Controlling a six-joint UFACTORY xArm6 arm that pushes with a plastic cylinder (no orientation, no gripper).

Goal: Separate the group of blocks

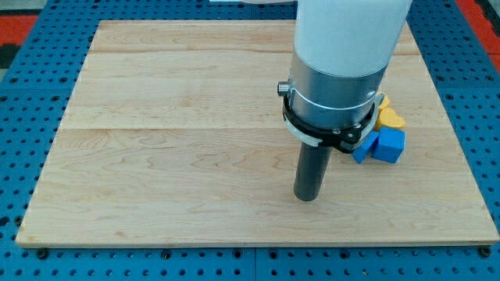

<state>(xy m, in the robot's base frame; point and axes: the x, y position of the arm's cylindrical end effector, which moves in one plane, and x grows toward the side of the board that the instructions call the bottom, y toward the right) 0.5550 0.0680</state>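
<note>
A blue cube (388,145) lies at the view's right on the wooden board (180,148). A second blue block (361,151) touches its left side, its shape partly hidden by the arm. A yellow block (388,117) sits just above them, touching, also partly hidden behind the arm's body (340,70). My tip (307,198) rests on the board, below and to the left of this cluster, a short gap from the blue blocks. The arm may hide other blocks.
The board's right edge (457,140) runs close to the cluster. A blue pegboard table (31,94) surrounds the board.
</note>
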